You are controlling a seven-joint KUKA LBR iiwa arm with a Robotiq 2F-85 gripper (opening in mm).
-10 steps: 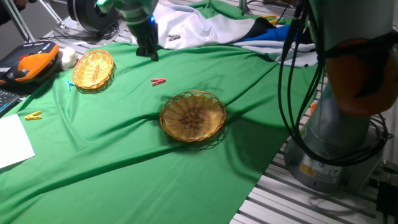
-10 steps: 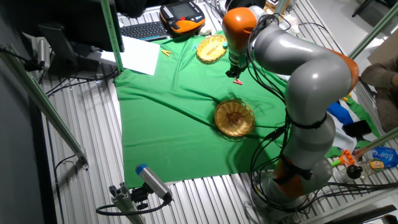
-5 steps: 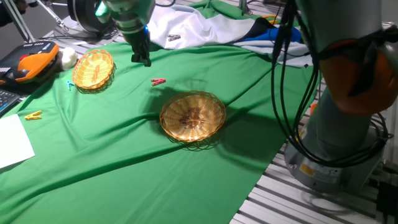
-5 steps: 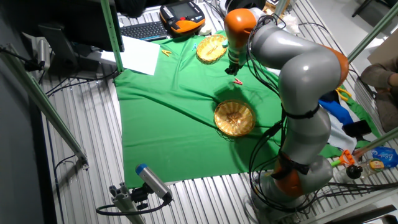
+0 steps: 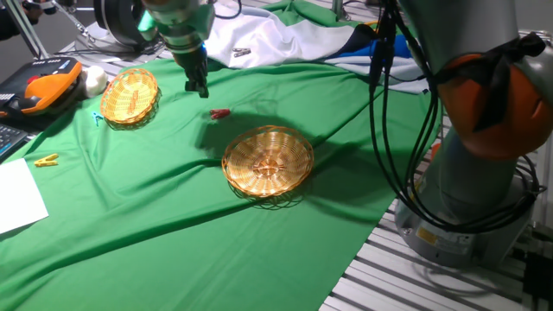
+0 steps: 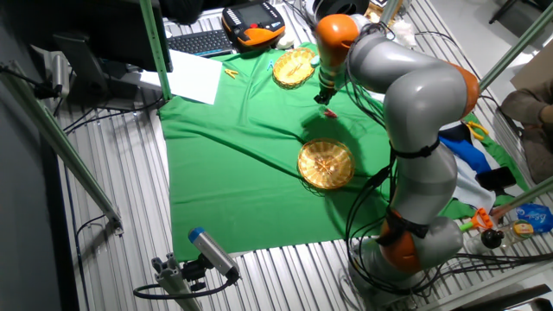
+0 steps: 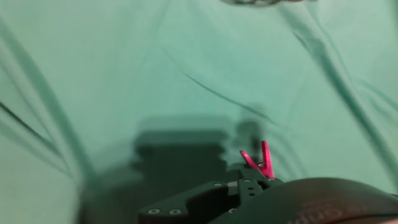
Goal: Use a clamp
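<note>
the gripper has swung nearer the clamp — now hovering just beside it; the clamp lies untouched on the counter's green cloth. fingers' state i cannot tell — grasp still ahead.

Lighting's pretty even and bright from overhead in both fixed views, with soft shadows under the near basket and along the folds of the green cloth. The hand view is washed out and pale, kind of hazy, cloth gone minty. A dark blocky shadow sits mid-frame there, and the black housing at the bottom edge is blurry.
</note>
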